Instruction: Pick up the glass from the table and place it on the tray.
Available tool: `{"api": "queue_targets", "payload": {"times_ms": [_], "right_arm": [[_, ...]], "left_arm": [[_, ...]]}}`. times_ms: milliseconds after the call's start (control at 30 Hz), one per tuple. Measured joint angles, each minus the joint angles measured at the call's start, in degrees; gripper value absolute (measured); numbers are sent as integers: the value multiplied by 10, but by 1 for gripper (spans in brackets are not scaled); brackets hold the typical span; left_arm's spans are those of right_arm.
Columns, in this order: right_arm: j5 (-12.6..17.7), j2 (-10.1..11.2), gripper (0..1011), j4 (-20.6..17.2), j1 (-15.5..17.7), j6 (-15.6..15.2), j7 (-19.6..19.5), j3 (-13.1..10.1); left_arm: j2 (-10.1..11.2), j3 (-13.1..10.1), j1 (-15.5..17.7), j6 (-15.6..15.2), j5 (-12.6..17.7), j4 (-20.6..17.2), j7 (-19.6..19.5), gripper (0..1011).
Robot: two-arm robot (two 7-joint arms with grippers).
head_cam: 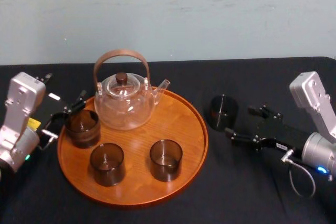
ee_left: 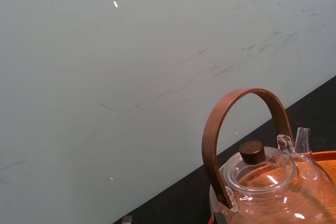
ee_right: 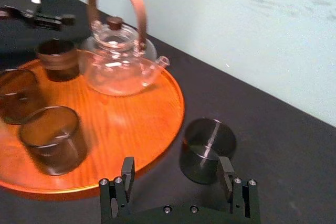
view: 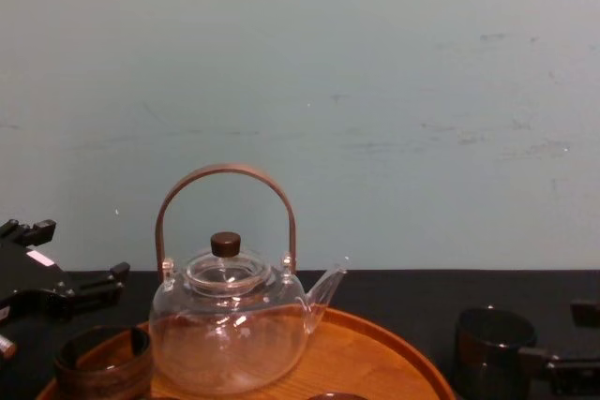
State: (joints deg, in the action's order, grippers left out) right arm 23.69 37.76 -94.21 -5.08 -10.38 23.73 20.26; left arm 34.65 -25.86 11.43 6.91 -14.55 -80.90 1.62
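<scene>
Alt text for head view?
A dark smoky glass cup stands on the black table right of a round orange-brown wooden tray, the open right gripper just short of it. The tray holds a clear glass teapot and three similar cups; the open left gripper is at its left edge.

A pale, scuffed wall [view: 375,91] rises behind the black-clothed table [head_cam: 252,192].

I see the teapot [head_cam: 125,100] at the tray's [head_cam: 178,119] back edge, three glasses [head_cam: 107,163] before it; a fourth glass [head_cam: 223,112] stands on the table [head_cam: 252,192] right of the tray.
</scene>
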Motion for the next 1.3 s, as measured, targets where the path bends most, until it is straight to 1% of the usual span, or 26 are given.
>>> {"api": "queue_targets", "payload": {"times_ms": [33,167,333,433,800,1133,1233,1300], "right_arm": [[-3,-5,1002,5,-4,-9,-4,0],[-11,-16,1002,17,-16,-27,-9,0],[-24,-29,1002,35,-31,-41,-10,5],[-34,-41,1002,52,-44,-46,-12,9],[-62,-73,1002,101,-76,-48,-14,14],[-76,-98,1002,133,-99,-50,-10,17],[-78,-100,1002,137,-102,-50,-8,18],[-84,-108,1002,150,-111,-51,-6,20]], "left_arm": [[0,0,0,0,0,0,0,1001],[0,0,0,0,0,0,0,1001],[0,0,0,0,0,0,0,1001],[0,0,0,0,0,0,0,1001],[0,0,0,0,0,0,0,1001],[0,0,0,0,0,0,0,1001],[0,0,0,0,0,0,0,1001],[0,0,0,0,0,0,0,1001]]}}
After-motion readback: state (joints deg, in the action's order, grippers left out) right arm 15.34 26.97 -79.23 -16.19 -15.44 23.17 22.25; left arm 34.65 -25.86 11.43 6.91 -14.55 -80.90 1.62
